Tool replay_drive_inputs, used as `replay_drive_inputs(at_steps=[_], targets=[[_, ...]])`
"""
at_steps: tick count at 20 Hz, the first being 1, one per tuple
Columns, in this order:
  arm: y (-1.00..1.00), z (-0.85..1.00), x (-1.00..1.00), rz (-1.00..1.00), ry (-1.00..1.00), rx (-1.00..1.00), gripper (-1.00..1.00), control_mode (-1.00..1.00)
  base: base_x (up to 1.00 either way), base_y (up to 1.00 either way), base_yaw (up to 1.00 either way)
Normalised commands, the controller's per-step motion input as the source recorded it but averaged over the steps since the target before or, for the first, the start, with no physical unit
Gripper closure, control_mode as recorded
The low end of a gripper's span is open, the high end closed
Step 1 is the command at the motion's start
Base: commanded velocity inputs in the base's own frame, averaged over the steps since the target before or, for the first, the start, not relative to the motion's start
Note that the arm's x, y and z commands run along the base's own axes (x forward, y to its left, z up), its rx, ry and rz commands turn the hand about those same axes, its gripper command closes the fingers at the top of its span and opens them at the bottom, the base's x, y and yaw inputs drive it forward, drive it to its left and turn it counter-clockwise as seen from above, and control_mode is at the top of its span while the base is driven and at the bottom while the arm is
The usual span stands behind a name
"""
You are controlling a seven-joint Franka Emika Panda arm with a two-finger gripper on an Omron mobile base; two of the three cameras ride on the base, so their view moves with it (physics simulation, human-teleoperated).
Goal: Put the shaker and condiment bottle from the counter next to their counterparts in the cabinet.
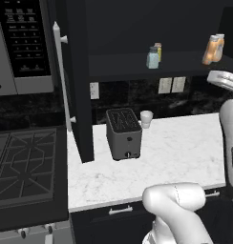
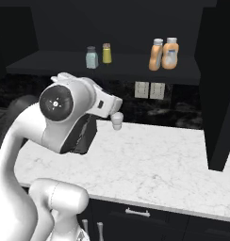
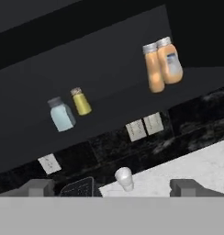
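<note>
A: Fingertips (image 3: 40, 187) spread wide, pinching nothing; gripper (image 3: 113, 188) points at the cabinet (image 3: 109, 55).
B: Shaker (image 3: 61, 114)?
A: On the shelf, upright, just beside yellow shaker (image 3: 81, 101); up-left of the hand. Condiment bottle (image 3: 154, 68) touches its twin, up-right.

Base views flanking the arm, hand view tilted upward, all sharing the cabinet (image 1: 80, 71) shelf.

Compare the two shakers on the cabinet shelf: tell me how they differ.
The blue shaker is pale teal and translucent with a dark grey cap; the yellow shaker is opaque yellow with a tan cap. The blue one is wider and stands nearer the shelf's front edge; the yellow one is slimmer, set behind it. Both stand upright, side by side.
</note>
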Motion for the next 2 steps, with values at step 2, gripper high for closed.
replay_drive_inputs(at_steps=[2], targets=[[-0.17,-0.17,-0.66,0.12,0.06,0.12,-1.00,-1.00,0.00,0.00,0.00]])
